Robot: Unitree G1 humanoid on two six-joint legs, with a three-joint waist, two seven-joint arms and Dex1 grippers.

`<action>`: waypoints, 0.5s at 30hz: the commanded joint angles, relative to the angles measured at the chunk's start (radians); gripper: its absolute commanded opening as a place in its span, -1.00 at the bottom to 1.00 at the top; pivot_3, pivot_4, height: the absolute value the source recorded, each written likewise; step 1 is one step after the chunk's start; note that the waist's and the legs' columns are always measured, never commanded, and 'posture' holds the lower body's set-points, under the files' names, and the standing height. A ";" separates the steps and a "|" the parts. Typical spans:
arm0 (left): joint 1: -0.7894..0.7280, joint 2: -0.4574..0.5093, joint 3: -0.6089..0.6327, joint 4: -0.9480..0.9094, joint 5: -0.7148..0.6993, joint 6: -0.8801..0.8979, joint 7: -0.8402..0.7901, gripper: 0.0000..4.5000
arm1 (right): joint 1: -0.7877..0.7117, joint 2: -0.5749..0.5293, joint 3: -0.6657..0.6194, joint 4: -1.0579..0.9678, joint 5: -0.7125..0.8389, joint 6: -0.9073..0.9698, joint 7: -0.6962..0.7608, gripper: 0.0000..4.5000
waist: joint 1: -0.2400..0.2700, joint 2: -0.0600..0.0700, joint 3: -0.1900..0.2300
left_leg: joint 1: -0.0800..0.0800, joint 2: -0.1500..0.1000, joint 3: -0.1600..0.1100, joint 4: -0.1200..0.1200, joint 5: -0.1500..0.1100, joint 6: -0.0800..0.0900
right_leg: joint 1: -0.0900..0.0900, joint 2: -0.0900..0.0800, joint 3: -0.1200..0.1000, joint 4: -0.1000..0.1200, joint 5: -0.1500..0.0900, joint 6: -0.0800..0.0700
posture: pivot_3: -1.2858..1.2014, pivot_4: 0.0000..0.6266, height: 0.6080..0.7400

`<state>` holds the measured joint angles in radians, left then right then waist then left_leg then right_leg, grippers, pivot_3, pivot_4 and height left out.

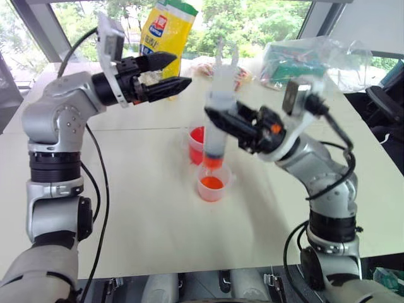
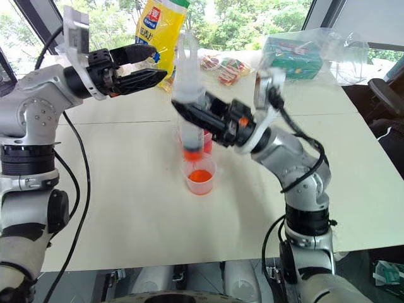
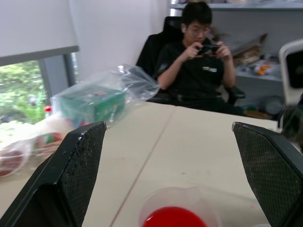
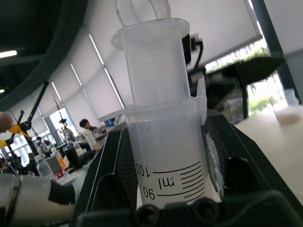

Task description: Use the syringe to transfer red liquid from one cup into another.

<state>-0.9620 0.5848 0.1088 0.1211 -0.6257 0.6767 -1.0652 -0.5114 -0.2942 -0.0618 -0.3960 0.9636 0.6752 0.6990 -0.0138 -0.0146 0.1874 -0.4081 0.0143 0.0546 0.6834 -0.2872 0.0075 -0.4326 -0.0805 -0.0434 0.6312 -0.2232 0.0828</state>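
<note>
- Syringe [image 1: 218,120] first: I have it upright in my right gripper [image 1: 222,121], whose two black fingers are clamped on the upper barrel just under the flange, with the white plunger sticking up above.
- Its orange-red tip hangs over the shorter cup [image 1: 213,183], above the red liquid [image 1: 212,183] lying low in that cup; I cannot tell whether the tip touches the surface.
- The taller all-red cup [image 1: 196,144] stands just behind it on the table [image 1: 145,214], partly hidden by the barrel.
- My left gripper [image 1: 167,74] hovers up and to the left, well apart from the syringe, fingers spread wide and holding nothing.
- Handling, as I judge it: the barrel is stiff, smooth plastic and light, so it should take a firm squeeze but could slide or twist between the pads if wet. A little orange-red liquid seems to sit low in the barrel, adding scant weight.
- Best hold is where I have it, below the flange, which stops it from slipping downward.
- The plunger will want a push along its axis from my free left gripper on the looped top; any sideways shove could tilt the barrel.
- Both cups look thin, light and easy to tip, so I would keep the tip clear of their rims.
</note>
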 commanded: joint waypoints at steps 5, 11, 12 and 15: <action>-0.004 0.083 -0.003 -0.095 -0.096 0.113 -0.114 0.96 | 0.040 -0.007 0.050 0.001 -0.120 -0.110 0.046 -0.28 | -0.002 0.000 0.000 | 0.000 0.000 0.000 0.000 0.000 0.000 | 0.000 0.001 0.000 0.000 0.000 0.000 | 0.03 -0.52 1.00; -0.012 0.087 0.010 -0.095 -0.123 0.147 -0.101 0.96 | 0.044 -0.005 0.058 0.022 -0.149 -0.135 0.062 -0.28 | 0.004 0.000 0.000 | 0.000 0.000 0.000 0.000 0.000 0.000 | 0.000 0.000 0.000 0.000 0.000 0.000 | 0.03 -0.52 1.00; -0.015 0.080 0.012 -0.097 -0.133 0.153 -0.096 0.96 | 0.047 -0.007 0.063 0.025 -0.159 -0.140 0.067 -0.28 | 0.003 0.000 0.000 | 0.000 0.000 0.000 0.000 0.000 0.000 | 0.000 0.000 0.000 0.000 0.000 0.000 | 0.03 -0.52 1.00; -0.031 0.038 0.012 -0.098 -0.152 0.158 -0.063 0.96 | 0.054 -0.007 0.078 0.036 -0.183 -0.152 0.079 -0.28 | 0.003 0.000 0.000 | 0.000 0.000 0.000 0.000 0.000 0.000 | 0.000 0.000 0.000 0.000 0.000 0.000 | 0.03 -0.52 1.00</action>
<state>-0.9572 0.6346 0.0967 0.0550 -0.7530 0.8368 -1.1472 -0.4576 -0.2990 0.0129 -0.3479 0.7881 0.5507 0.7645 -0.0105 -0.0147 0.1875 -0.4082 0.0143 0.0540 0.6836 -0.2872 0.0074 -0.4325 -0.0802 -0.0434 0.6310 -0.2232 0.0828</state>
